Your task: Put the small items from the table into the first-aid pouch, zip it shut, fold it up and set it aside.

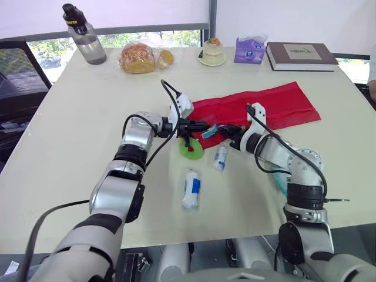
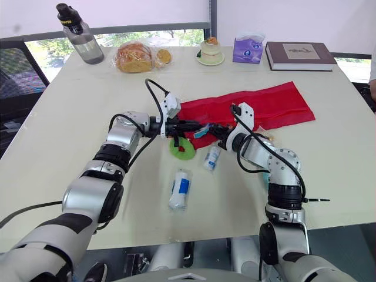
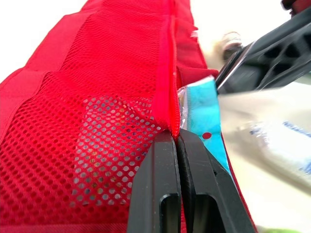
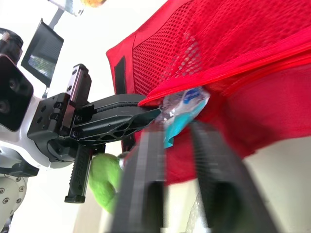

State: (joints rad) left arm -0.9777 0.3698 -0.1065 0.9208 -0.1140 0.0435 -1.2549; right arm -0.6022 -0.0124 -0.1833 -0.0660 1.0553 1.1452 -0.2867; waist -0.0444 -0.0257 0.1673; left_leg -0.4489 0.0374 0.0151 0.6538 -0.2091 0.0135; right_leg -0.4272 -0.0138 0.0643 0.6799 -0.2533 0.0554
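Left gripper (image 3: 176, 138): jaws pressed together, pinching the zip hem of the first-aid pouch (image 1: 258, 103) and holding its mouth up.
Right gripper (image 4: 172, 128): jaws spread; the blue packet (image 4: 187, 104) sits just past their tips, partly inside the mouth.
Pouch: limp red mesh and cloth, flat on the counter (image 1: 88, 117); it would likely sag shut if released, so the stitched zip edge is the best hold.
Packet: light crinkly film, probably slippery; grip a flat edge.
Not yet packed: green disc (image 1: 191, 150), small bottle (image 1: 221, 157), wrapped roll (image 1: 191, 189), near the pouch's end.
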